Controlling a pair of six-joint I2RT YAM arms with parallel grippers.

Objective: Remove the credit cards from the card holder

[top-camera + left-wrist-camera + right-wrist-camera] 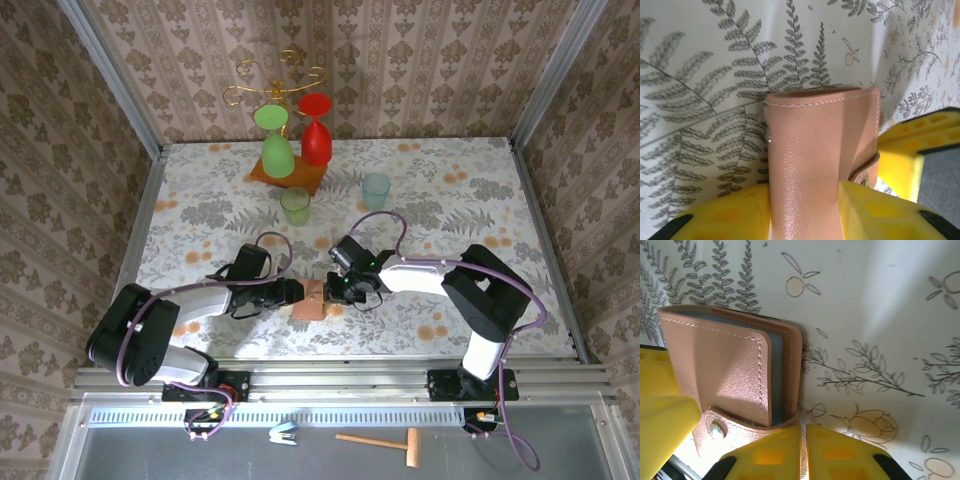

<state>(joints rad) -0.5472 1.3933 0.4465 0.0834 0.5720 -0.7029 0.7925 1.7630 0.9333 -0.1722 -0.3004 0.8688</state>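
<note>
The card holder (312, 299) is a tan leather folding wallet near the table's front middle, held on edge. My left gripper (298, 293) is shut on it, its yellow fingers (725, 220) pressing both sides of the tan cover (815, 160). In the right wrist view the holder (725, 370) is folded shut, with a grey-blue inner edge (776, 375) and a snap strap (716, 429) across its lower side. My right gripper (803, 432) is shut, fingertips right at the strap's edge, with nothing seen between them. The credit cards are hidden.
At the back stands a wooden base (288, 172) with a gold rack holding an upturned green glass (275, 150) and red glass (316, 135). A green cup (295, 205) and a pale blue cup (376, 190) stand behind the grippers. Metal posts and rails frame the table.
</note>
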